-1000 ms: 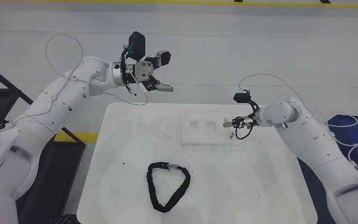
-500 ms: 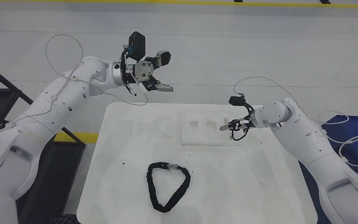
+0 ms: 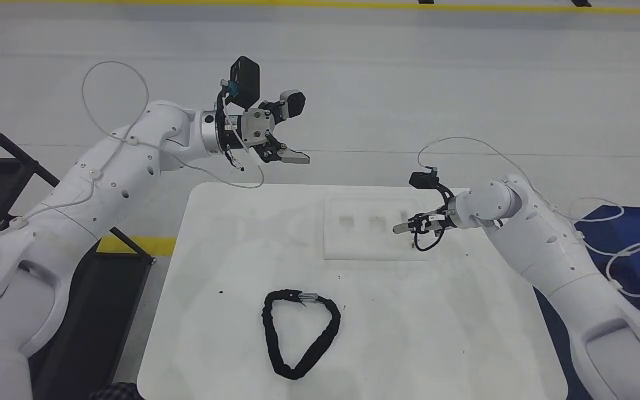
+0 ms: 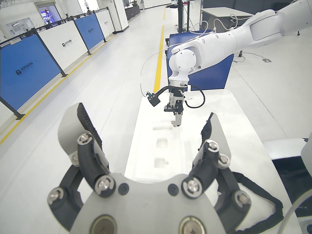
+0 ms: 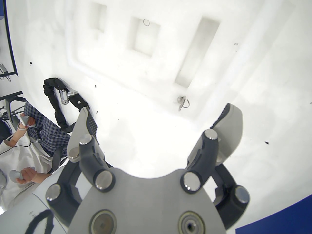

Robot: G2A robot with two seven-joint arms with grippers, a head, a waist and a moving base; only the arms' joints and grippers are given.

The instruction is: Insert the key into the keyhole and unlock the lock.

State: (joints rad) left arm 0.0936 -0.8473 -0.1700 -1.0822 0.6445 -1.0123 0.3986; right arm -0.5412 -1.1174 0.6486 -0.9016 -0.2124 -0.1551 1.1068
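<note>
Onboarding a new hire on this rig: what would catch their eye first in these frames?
First, the black fabric-sleeved chain lock, a closed loop lying on the white table's near half. Next, the open right gripper, poised just above a small metal key with a ring, which lies on the white foam tray at the end of its long recess. The left gripper is open too, held off beyond the table's far edge.

Shows as a round logo plus one short word, dark on the blue barrier panel (image 4: 26, 73) and dark on the white barrier panel (image 4: 69, 42) next along.
</note>
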